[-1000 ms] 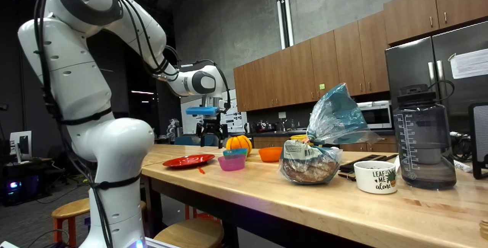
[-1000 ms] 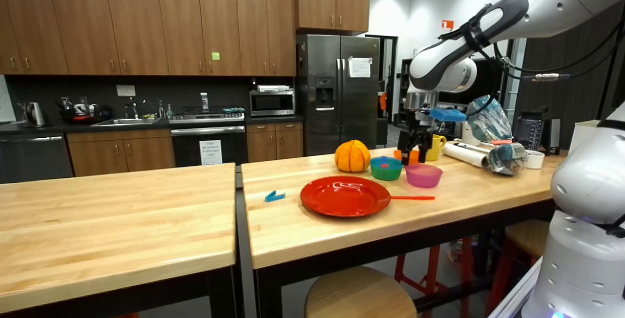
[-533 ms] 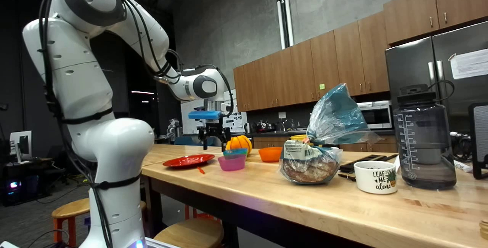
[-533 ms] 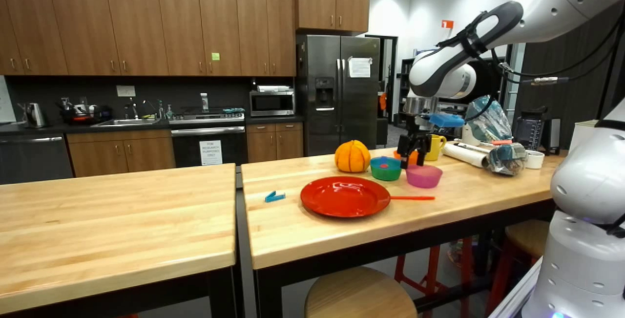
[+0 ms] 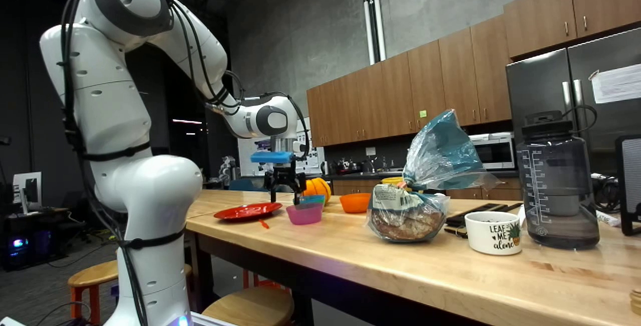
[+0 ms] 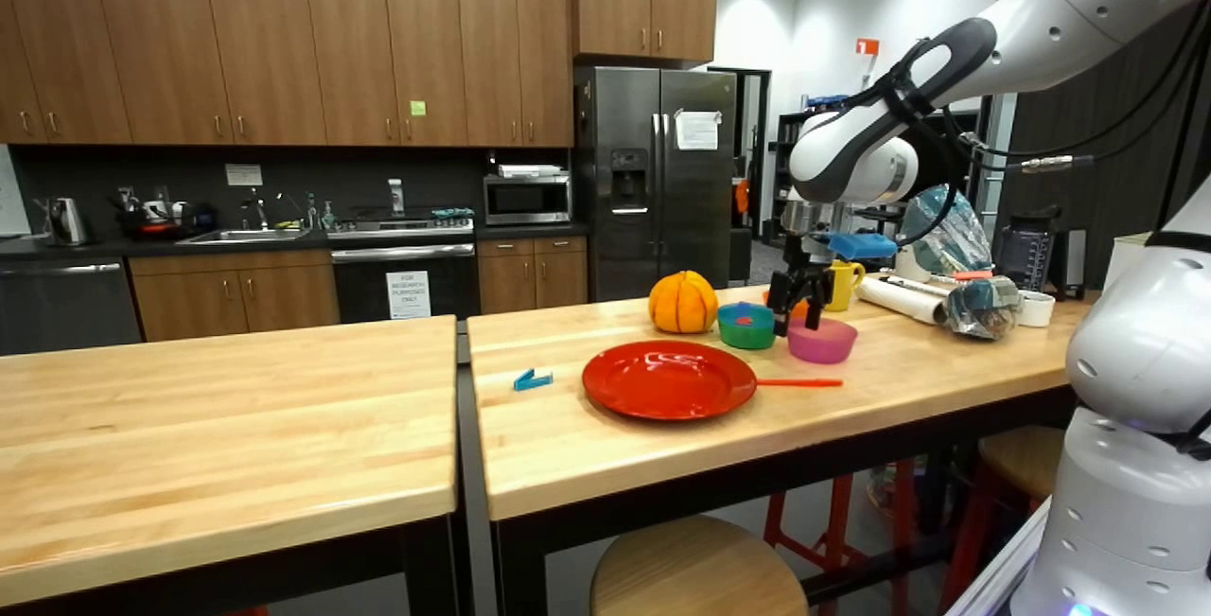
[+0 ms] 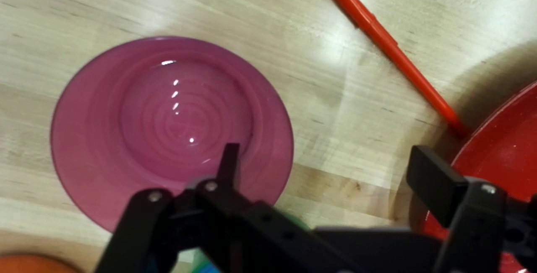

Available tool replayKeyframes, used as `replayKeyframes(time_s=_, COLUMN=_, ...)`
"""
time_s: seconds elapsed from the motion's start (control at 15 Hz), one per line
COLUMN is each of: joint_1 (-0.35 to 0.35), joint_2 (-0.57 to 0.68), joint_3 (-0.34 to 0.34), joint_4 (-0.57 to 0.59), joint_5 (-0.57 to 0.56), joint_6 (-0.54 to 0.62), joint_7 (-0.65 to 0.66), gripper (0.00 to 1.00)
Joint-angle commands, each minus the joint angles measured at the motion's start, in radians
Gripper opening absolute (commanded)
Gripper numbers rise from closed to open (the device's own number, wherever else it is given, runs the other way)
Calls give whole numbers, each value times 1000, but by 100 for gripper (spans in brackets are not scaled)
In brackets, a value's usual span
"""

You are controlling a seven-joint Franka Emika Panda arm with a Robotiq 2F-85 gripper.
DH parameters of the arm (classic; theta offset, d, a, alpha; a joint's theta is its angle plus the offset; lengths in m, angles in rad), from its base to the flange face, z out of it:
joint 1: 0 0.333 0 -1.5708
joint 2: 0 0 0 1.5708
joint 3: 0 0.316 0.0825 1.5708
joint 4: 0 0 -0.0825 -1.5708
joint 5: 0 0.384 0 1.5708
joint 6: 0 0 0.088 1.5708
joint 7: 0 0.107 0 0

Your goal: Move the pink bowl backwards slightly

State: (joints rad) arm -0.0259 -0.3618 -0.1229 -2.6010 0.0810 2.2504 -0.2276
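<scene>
The gripper (image 7: 325, 166) hangs partly over the pink bowl (image 7: 180, 113); its jaws stand apart. A red plate (image 6: 667, 384) lies near that bowl.

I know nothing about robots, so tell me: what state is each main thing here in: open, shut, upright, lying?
Jaws: open, gripping nothing
Pink bowl: upright, nothing visible inside
Green bowl: upright, contents unclear
Orange bowl: upright
Plate: face up
Pen: lying flat, looks capped
Mug: upright
White pot: upright
Bag: gathered closed at its neck
Bottle: upright, lid on
Fridge: shut
Microwave: shut
Oven: shut
Cupboards: shut
</scene>
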Motion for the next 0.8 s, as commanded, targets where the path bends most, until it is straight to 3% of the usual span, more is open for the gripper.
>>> replayKeyframes(time_s=0.0, joint_1=-15, joint_2=28, joint_3=-2, joint_4=2, joint_5=-13, joint_6=31, joint_7=1, gripper=75)
replayKeyframes(time_s=0.2, joint_1=-18, joint_2=36, joint_3=-2, joint_4=3, joint_5=-13, joint_6=42, joint_7=2, gripper=61)
replayKeyframes(time_s=0.73, joint_1=-21, joint_2=40, joint_3=-1, joint_4=6, joint_5=-12, joint_6=51, joint_7=7, gripper=0)
